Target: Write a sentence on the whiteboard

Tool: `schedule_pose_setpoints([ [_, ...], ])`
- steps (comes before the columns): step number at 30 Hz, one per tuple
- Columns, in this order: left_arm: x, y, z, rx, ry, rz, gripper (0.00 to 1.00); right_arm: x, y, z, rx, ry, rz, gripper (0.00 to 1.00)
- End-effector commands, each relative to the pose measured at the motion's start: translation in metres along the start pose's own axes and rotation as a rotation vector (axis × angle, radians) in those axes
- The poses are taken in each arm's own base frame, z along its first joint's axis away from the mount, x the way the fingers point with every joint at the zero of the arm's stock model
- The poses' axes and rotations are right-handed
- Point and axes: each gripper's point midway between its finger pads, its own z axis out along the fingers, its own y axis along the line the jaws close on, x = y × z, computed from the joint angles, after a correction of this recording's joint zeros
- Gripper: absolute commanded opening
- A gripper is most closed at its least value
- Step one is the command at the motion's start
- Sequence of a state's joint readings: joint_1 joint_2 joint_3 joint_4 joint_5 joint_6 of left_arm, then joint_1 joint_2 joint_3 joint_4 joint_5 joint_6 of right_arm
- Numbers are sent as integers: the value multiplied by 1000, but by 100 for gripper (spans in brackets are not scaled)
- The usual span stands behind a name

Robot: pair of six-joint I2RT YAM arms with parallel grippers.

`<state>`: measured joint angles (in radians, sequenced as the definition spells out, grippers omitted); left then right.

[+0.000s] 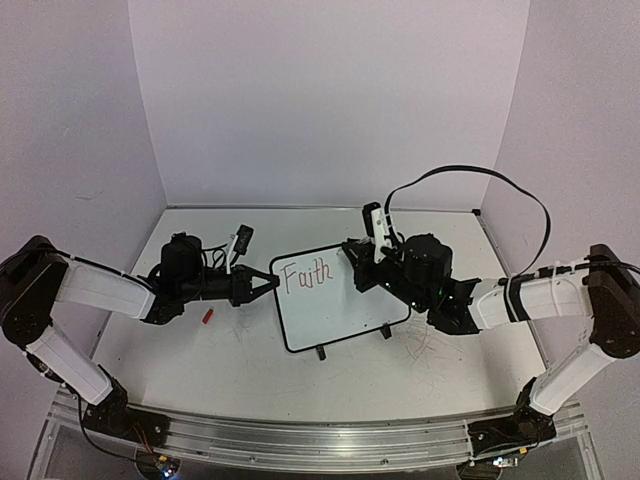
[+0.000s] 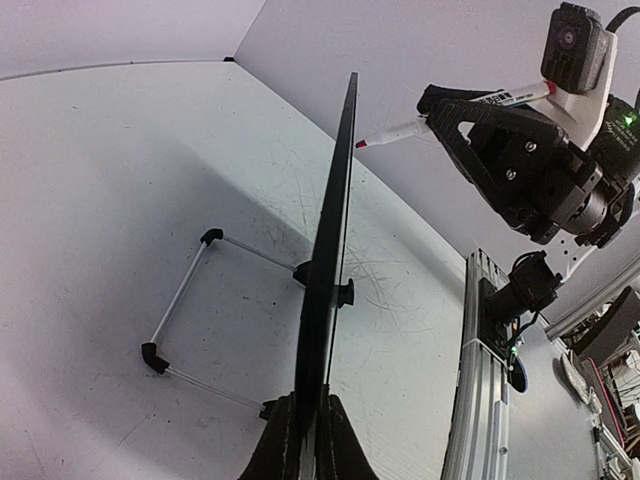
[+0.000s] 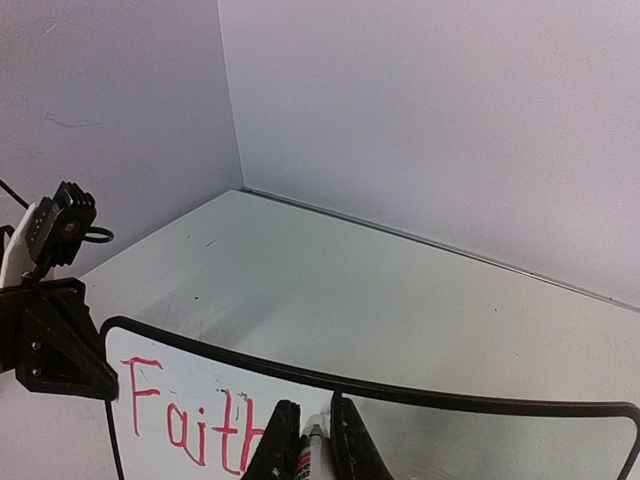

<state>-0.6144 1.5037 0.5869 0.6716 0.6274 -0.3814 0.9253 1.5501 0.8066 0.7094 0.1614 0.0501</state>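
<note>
From above, one board (image 1: 340,305) stands midway on the surface (image 1: 240,375), bearing one red word, "Faith". The left pincer (image 1: 268,284) is clamped on its left edge, likely to steady it for writing. One small red bit (image 1: 208,315), maybe a cap, lies nearby. The left wrist view has the board edge-on, propped on its wire stand (image 2: 185,320), with one marker (image 2: 400,131), tip at or just off the face. The right wrist view shows the right pincer (image 3: 312,420) gripping that marker.

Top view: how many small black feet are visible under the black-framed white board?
2. One small black foot is below the near edge of the black-framed whiteboard, left of middle; the other foot is below its near-right corner. Others may be hidden behind the board.
</note>
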Motion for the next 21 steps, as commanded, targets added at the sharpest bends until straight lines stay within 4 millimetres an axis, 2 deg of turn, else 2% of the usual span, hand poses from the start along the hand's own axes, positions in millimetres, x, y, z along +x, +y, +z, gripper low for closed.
schedule_pose_setpoints([
  [1, -19, -6, -3, -2, -45, 56, 0, -13, -4, 3, 32, -39, 21, 0],
  [14, -21, -6, -2, -1, -46, 57, 0, 2, -8, 5, 52, 2, 26, 0],
  [21, -21, -6, -2, -2, -45, 57, 0, 9, -18, 1, 105, 25, 26, 0],
])
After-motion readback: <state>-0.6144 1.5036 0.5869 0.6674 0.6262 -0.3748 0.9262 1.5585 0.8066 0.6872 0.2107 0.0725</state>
